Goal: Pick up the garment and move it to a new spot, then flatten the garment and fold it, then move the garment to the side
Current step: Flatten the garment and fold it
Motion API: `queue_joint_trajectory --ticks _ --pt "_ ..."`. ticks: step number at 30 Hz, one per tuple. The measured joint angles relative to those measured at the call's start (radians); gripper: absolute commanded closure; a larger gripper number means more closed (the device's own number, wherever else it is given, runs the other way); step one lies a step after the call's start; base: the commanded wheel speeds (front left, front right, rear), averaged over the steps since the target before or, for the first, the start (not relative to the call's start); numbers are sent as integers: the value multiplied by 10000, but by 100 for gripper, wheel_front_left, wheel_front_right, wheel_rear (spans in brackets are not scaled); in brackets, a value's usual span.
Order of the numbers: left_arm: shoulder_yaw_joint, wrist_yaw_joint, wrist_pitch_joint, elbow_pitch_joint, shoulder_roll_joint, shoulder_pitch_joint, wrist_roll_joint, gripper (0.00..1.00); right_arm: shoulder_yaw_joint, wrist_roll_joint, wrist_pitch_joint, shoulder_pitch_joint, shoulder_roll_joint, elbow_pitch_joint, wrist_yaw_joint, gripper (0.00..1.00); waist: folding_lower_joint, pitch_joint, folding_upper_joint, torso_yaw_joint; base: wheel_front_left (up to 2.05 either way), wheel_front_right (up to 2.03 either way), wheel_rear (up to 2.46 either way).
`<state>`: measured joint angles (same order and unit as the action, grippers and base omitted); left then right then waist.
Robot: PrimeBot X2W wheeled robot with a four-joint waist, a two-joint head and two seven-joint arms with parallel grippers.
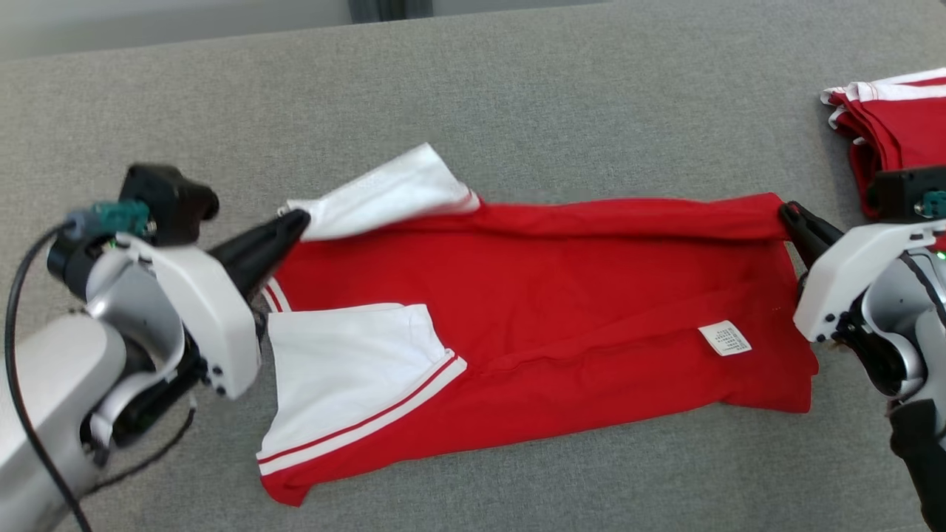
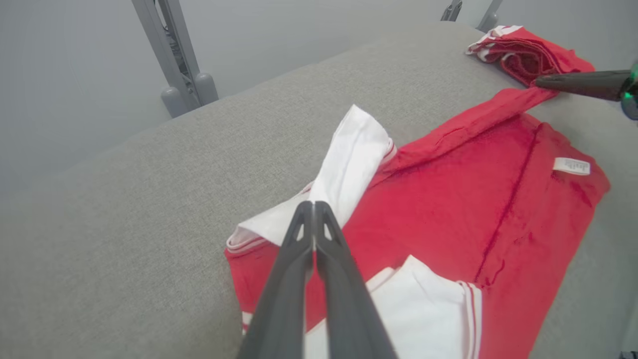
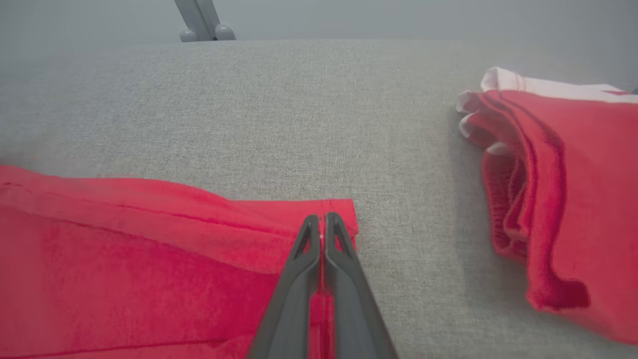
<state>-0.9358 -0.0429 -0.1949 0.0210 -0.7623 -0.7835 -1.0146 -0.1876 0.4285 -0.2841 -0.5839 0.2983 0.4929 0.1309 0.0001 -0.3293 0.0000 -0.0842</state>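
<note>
While the red garment point(image 1: 562, 295) lies spread across the middle of the grey surface point(image 1: 517, 96), both grippers hold its far edge.

Left gripper point(image 1: 295, 222): fingers pressed together, pinching cloth where the far sleeve point(image 1: 392, 192), white, meets the shoulder. Right gripper point(image 1: 787, 214): fingers pressed together on the far hem corner. The edge between them is rolled over into a narrow band. The near sleeve point(image 1: 347, 369) lies flat. A care label point(image 1: 724, 338) faces up close to the hem. A stack of folded garments point(image 1: 898, 118) sits apart at the right.

Handling, judged: light, soft knit with no stiffness. It will sag between two holds, crease readily and drag on the textured surface. A thin pinch may catch one layer only and slip. Best holds are the seamed places, the shoulder seam and hem corners, taken as a pair and kept taut so the fold line runs straight.
</note>
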Motion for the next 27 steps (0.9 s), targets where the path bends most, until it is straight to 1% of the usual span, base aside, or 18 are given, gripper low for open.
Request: queue_joint_trajectory --ticks 4,9,13,16,18,21,24,27 --pt "0 -690 81 -1442 -591 853 -81 100 278 2 -249 497 186 -472 0 100 0 110 0 100 0 0 0" --pt "-48 -1475 102 -2993 -1290 1607 -59 100 683 -174 -564 953 251 -926 0 100 0 153 0 241 0 0 0" --pt "-100 -1983 46 -3954 -1676 2126 -84 100 1022 -345 -823 1346 270 -1298 0 100 0 114 0 371 0 0 0" --pt "-88 -2324 19 -4339 -1975 2340 -86 100 1317 -430 -1012 1688 301 -1569 0 100 0 81 0 461 0 0 0" --pt "-121 -2499 17 -4571 -2025 2613 -226 100 1459 -479 -1133 1906 295 -1747 2 100 -1 59 0 480 0 0 0" --pt "-251 -2637 29 -4844 -2071 2959 -328 100 1716 -527 -1287 2246 295 -2002 2 100 0 21 0 510 0 0 0" --pt "-314 -2780 82 -4828 -2159 3191 -343 100 1870 -583 -1400 2535 238 -2232 0 100 -1 -16 0 559 0 0 0" --pt "-416 -2823 238 -4592 -1883 3308 -351 100 1921 -696 -1469 2766 105 -2355 0 100 0 -25 0 584 0 0 0"
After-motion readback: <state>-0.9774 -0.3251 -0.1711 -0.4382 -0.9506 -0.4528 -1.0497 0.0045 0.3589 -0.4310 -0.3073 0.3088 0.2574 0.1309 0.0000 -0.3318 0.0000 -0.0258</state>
